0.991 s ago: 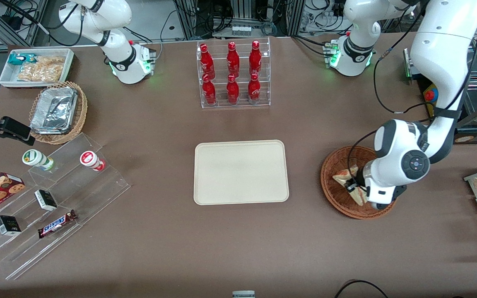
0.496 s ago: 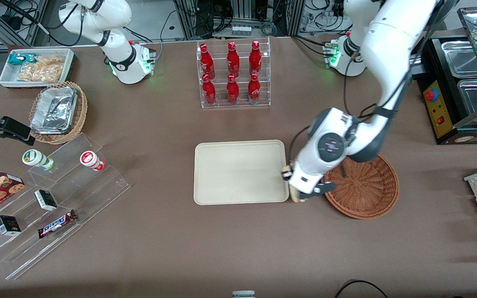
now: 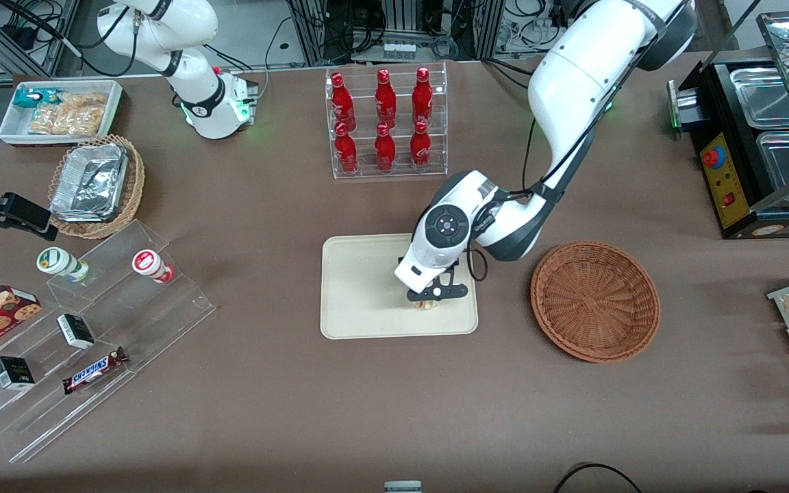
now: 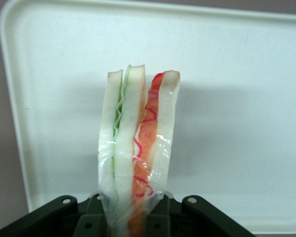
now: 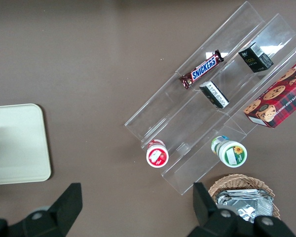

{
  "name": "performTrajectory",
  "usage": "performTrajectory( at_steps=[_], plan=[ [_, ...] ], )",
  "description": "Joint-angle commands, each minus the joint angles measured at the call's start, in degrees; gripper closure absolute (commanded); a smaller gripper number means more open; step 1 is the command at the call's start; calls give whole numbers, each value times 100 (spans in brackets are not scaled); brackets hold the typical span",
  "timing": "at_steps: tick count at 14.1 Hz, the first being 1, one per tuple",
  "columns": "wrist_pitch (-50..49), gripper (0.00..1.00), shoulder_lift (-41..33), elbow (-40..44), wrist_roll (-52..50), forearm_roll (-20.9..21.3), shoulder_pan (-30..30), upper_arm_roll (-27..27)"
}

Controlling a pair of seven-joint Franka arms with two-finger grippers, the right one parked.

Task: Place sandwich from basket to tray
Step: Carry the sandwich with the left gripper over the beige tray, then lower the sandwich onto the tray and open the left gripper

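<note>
One sandwich point(image 4: 138, 148), film-wrapped, likely light, soft, crushable: your gripper point(image 4: 130, 210), over the tray point(image 4: 237, 98), pinches its flat bread faces gently.

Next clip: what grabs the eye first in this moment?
The left arm's hand hangs over the cream tray, shut on the wrapped sandwich. Beside the tray, toward the working arm's end, sits the wicker basket. Farther from the camera stands a clear rack of red bottles.

Gripper point(image 3: 426, 299) with sandwich point(image 4: 136, 153) above tray point(image 3: 360, 287), basket point(image 3: 594, 300) beside it toward working arm's end.
</note>
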Motion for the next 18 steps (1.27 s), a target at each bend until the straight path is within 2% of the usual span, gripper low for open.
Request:
performTrajectory(
  at_steps=[1, 2, 3, 4, 9, 14, 16, 18],
  plan=[
    [-126, 74, 179, 319, -39, 58, -133, 89],
    [-108, 46, 180, 319, -39, 58, -133, 89],
    [-108, 5, 180, 319, -22, 58, -133, 97],
    [-108, 0, 162, 319, -22, 58, -124, 150],
    [-440, 0, -285, 565, 5, 67, -89, 466],
    [-1476, 0, -1400, 469, 136, 58, -54, 1045],
    [-2039, 0, -1779, 460, 766, -47, -45, 1431],
    [-2575, 0, -2087, 460, 1452, -397, -36, 1888]
  ],
)
